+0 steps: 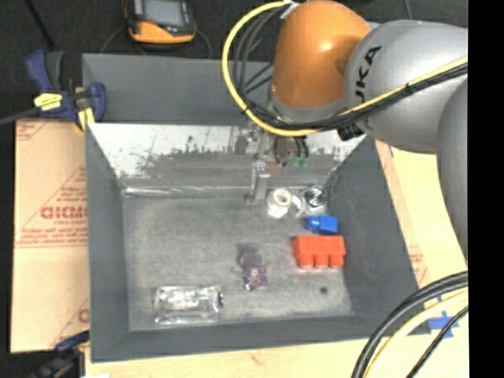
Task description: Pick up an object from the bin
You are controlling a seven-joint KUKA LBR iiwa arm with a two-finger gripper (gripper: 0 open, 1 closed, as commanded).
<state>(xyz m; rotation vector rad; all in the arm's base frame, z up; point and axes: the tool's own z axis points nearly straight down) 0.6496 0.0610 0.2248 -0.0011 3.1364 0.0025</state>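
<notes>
Several small items [319, 252] in grey bin [106, 235]

Shown are a matt, scuffed grey metal bin [106, 235]; a smooth red plastic block [319, 252]; a glossy blue plastic piece [323, 225]; a crinkled clear plastic wrapper [187, 302]; and a glossy orange cover [315, 53].

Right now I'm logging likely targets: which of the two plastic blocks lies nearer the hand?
The small blue block, which sits between the larger orange-red block and the hand.

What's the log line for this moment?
stage: hand at bin's back wall | nearest: white ring | beside: blue piece, red block
</notes>
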